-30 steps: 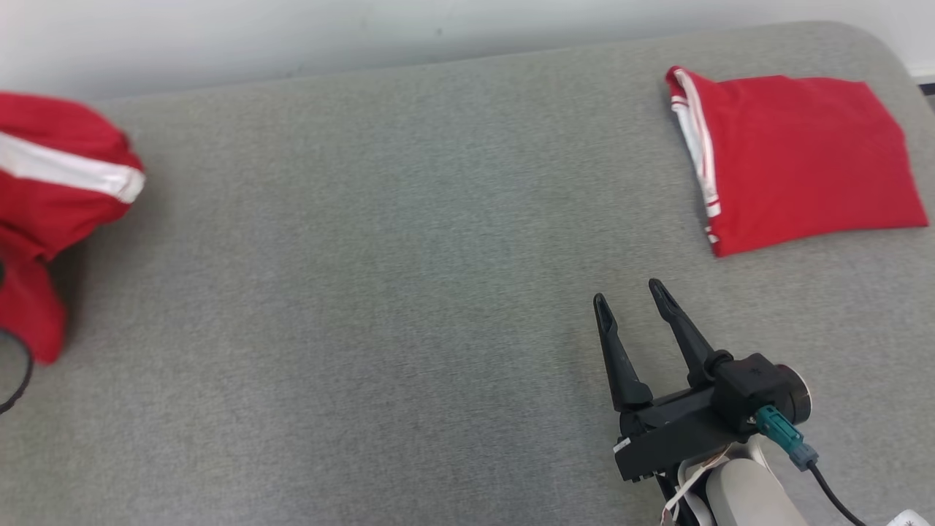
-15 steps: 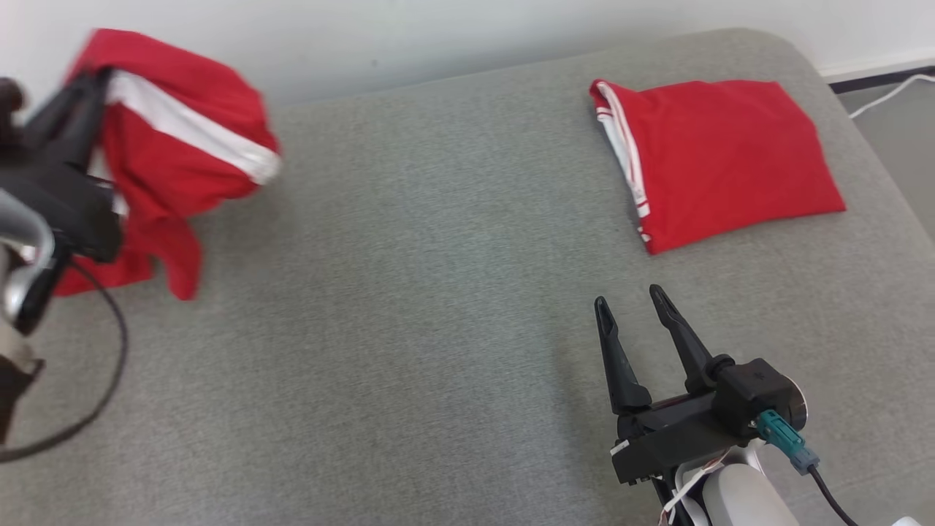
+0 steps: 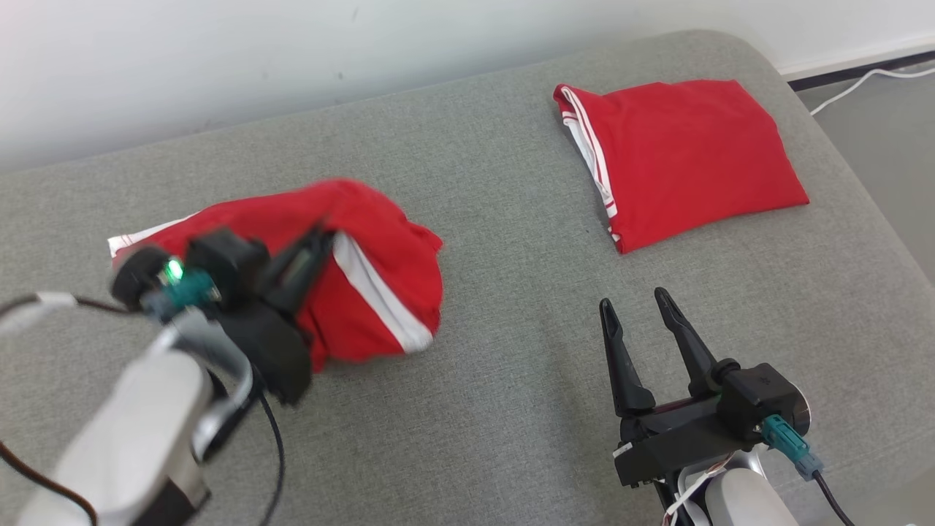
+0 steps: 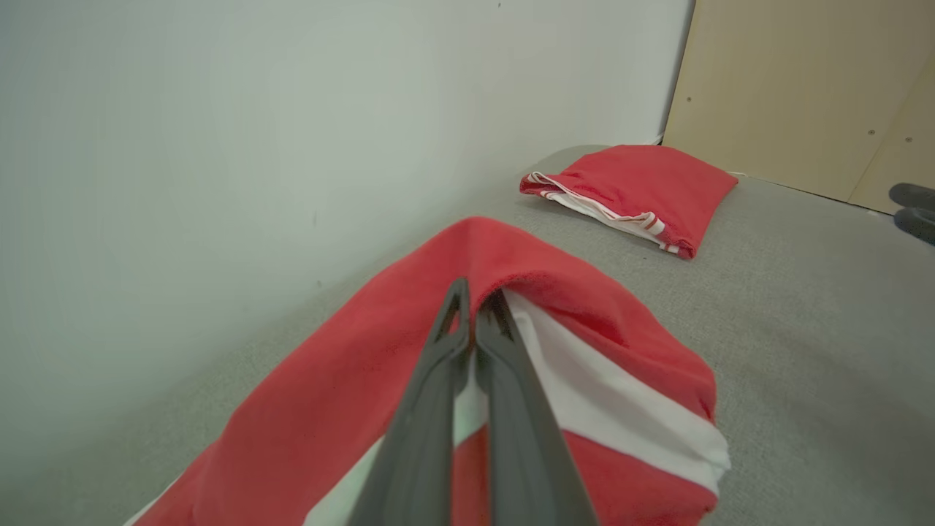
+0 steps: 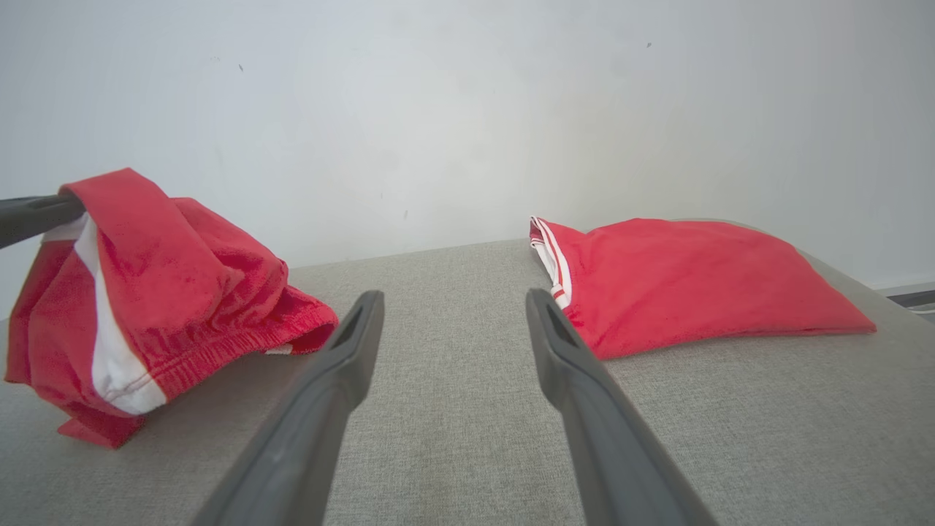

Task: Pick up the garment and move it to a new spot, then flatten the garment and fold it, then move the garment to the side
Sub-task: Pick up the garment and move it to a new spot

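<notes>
A crumpled red garment with a white stripe (image 3: 372,285) hangs from my left gripper (image 3: 321,245) over the left-middle of the grey padded surface (image 3: 482,380). In the left wrist view my left gripper (image 4: 476,292) is shut on a fold of the garment (image 4: 599,307). The right wrist view shows the garment (image 5: 190,277) draped from the left finger (image 5: 33,215), its lower folds touching the padding. My right gripper (image 3: 633,299) stands open and empty at the lower right, and in its own wrist view the right gripper (image 5: 453,299) has grey padding between its fingers.
A second red garment (image 3: 683,157), folded flat with white trim, lies at the far right corner; this folded garment (image 4: 635,183) (image 5: 701,281) is well apart from the crumpled one. A white wall (image 3: 292,51) runs behind. The padding's right edge drops to floor with a white cable (image 3: 862,80).
The head camera has turned, shifting the whole picture left. My left arm has swung in from the far left and lowered the garment toward the middle. The right gripper has shifted a little over the padding.
</notes>
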Motion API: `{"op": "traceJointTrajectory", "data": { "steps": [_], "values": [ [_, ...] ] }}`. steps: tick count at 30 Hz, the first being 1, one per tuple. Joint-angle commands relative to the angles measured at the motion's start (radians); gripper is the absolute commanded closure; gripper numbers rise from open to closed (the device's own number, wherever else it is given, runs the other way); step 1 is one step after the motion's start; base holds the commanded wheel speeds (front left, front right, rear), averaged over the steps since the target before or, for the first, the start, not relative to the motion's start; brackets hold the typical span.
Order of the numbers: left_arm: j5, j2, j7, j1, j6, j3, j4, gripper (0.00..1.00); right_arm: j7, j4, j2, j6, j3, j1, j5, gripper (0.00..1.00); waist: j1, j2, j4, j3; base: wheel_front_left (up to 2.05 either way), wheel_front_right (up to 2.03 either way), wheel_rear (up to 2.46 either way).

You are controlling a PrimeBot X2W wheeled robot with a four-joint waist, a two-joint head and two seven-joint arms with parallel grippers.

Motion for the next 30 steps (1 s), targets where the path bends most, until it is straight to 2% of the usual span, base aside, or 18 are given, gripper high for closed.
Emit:
{"op": "traceJointTrajectory", "data": {
  "steps": [1, 12, 13, 14, 15, 21, 30],
  "values": [
    [-0.002, 0.002, -0.008, 0.019, 0.004, -0.003, 0.003, 1.0, -0.002, 0.0, 0.002, 0.0, 0.0, 0.01, -0.007, 0.0, 0.0001, 0.0, 0.003, -0.002, 0.0, 0.0, 0.0],
    [-0.021, -0.109, -0.109, 0.15, 0.01, -0.078, 0.125, 1.0, -0.002, 0.009, -0.004, 0.0, 0.004, 0.008, -0.014, 0.0, 0.0001, 0.0, 0.036, -0.009, 0.0, 0.0, 0.0],
    [-0.02, -0.117, -0.119, 0.154, 0.011, -0.082, 0.136, 0.67, -0.002, 0.009, -0.004, 0.0, 0.003, 0.006, -0.015, 0.0, 0.0001, 0.0, 0.039, -0.009, 0.0, 0.0, 0.0],
    [-0.017, -0.121, -0.129, 0.155, 0.014, -0.084, 0.146, 0.06, -0.002, 0.01, -0.004, 0.0, 0.002, 0.004, -0.014, 0.0, 0.0001, 0.0, 0.042, -0.01, 0.0, 0.0, 0.0],
    [-0.014, -0.125, -0.141, 0.156, 0.017, -0.083, 0.151, 0.0, -0.002, 0.009, -0.005, 0.0, 0.001, 0.004, -0.013, 0.0, 0.0001, 0.0, 0.044, -0.011, 0.0, 0.0, 0.0],
    [-0.013, -0.132, -0.19, 0.177, 0.039, -0.078, 0.149, 0.0, -0.002, 0.01, -0.005, 0.0, -0.006, 0.019, -0.012, 0.0, 0.0001, 0.0, 0.063, -0.024, 0.0, 0.0, 0.0],
    [-0.034, -0.092, -0.231, 0.253, 0.113, -0.019, 0.044, 0.0, -0.002, 0.001, -0.004, 0.0, -0.024, 0.037, -0.014, 0.0, 0.0001, 0.0, 0.099, -0.046, 0.0, 0.0, 0.0]
  ]
}}
